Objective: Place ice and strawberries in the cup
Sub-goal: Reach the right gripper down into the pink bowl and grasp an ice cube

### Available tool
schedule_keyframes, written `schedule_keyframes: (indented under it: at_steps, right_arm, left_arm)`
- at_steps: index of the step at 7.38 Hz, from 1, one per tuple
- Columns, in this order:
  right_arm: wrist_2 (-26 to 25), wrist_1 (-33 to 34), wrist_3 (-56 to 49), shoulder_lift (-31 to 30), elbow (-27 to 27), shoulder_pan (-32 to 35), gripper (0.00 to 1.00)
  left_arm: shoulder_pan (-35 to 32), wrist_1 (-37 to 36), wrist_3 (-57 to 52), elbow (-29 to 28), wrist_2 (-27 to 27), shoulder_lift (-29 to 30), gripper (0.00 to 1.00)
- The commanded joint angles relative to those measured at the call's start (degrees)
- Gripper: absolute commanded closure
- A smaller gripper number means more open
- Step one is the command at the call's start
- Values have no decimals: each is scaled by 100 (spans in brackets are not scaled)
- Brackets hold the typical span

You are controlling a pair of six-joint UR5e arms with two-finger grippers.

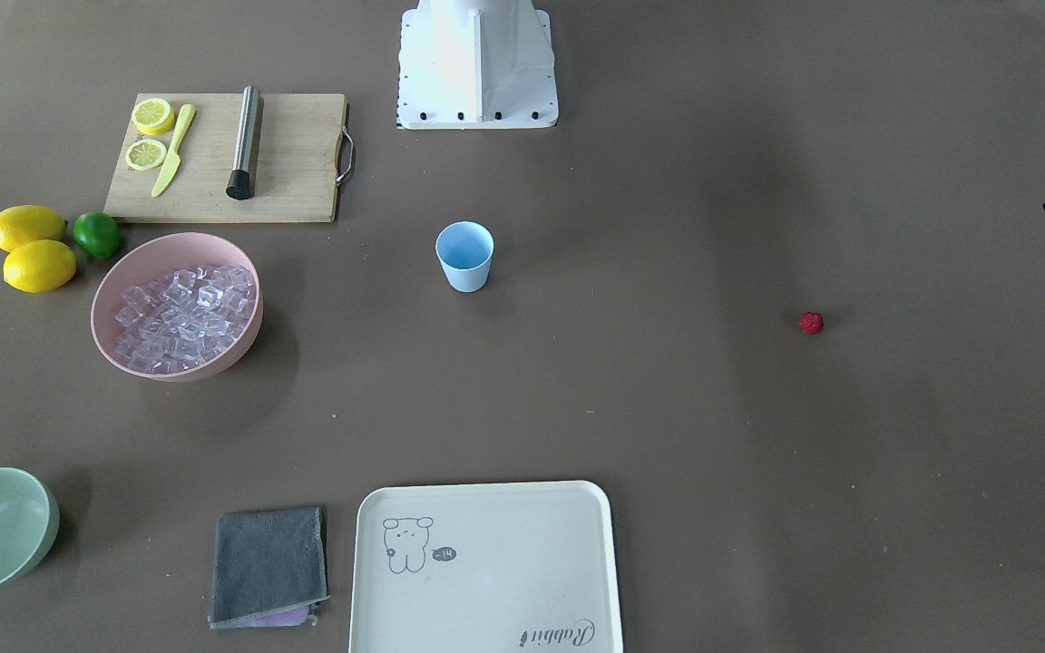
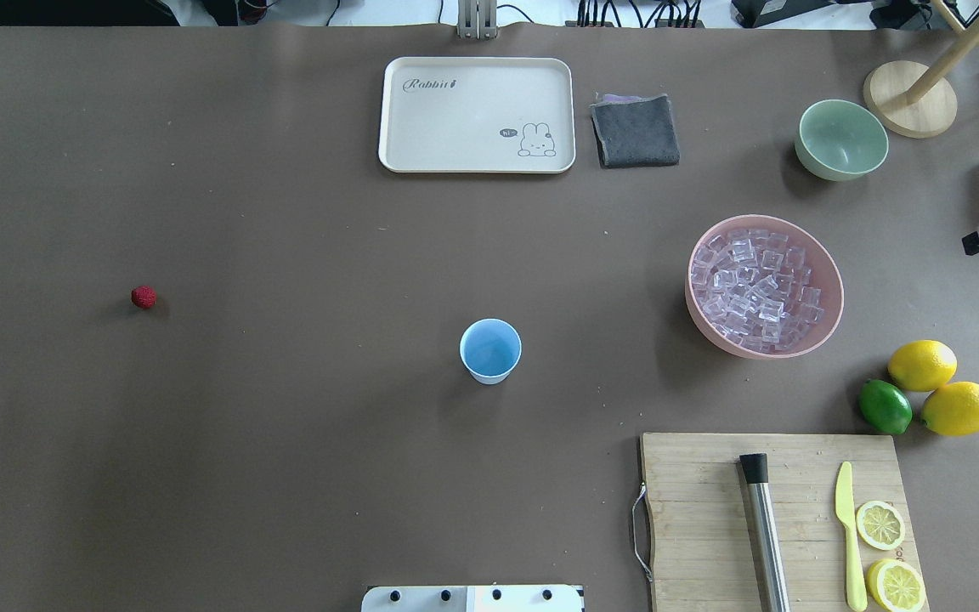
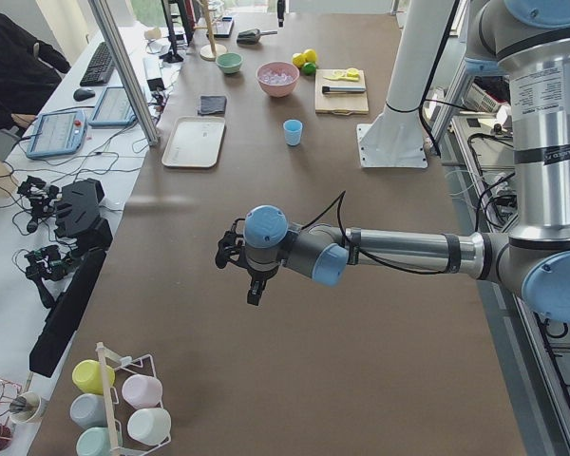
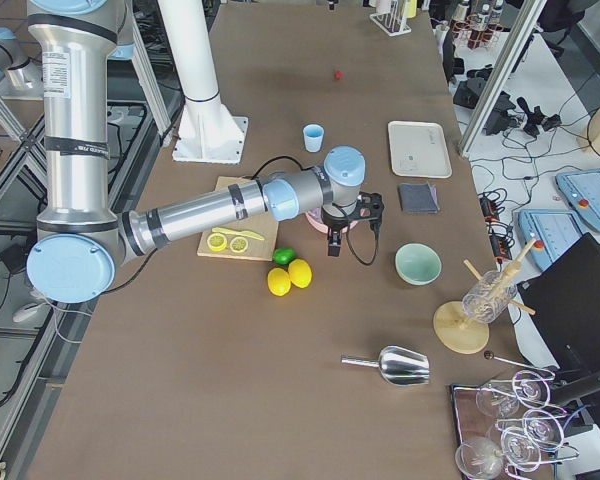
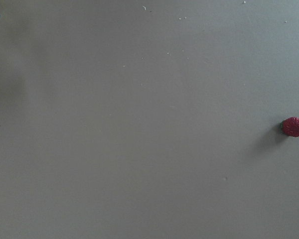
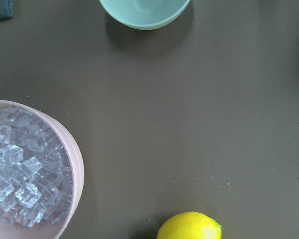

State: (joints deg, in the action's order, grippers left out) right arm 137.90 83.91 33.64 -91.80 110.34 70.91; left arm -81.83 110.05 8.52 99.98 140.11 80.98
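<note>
The light blue cup (image 2: 490, 350) stands upright and empty at the table's middle. One small red strawberry (image 2: 144, 297) lies alone far to its left; it also shows at the right edge of the left wrist view (image 5: 293, 126). The ice (image 2: 757, 287) is a pile of clear cubes in the pink bowl (image 2: 835, 285) to the cup's right. My left gripper (image 3: 245, 271) hovers high beyond the strawberry, at the table's left end. My right gripper (image 4: 345, 232) hovers beside the pink bowl. Both show in the side views, and they are open.
A cream tray (image 2: 477, 161), a grey cloth (image 2: 635, 130) and a pale green bowl (image 2: 841, 139) sit at the far side. Two lemons (image 2: 940, 387) and a lime (image 2: 885, 406) lie by a cutting board (image 2: 693, 510) with knife, muddler and lemon slices.
</note>
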Motion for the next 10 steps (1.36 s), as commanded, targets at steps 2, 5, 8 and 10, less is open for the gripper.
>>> schedule_keyframes:
  at_steps: [2,5,8,10]
  right_arm:
    - [-1149,-894,2879,539,84,-1541,10]
    - [-1589,-894,3674,891,58,-2193,10]
    - [-1652,-894,3702,953,5,-2432,32]
    - [-1687,-903,3693,1207,-266,-2555,44]
  left_arm:
    - [-8,8,1,-48,-1,14,2]
    - [-8,8,1,-14,8,-30,2]
    - [-8,17,1,-5,8,-30,2]
    - [-8,183,97,-5,8,-74,2]
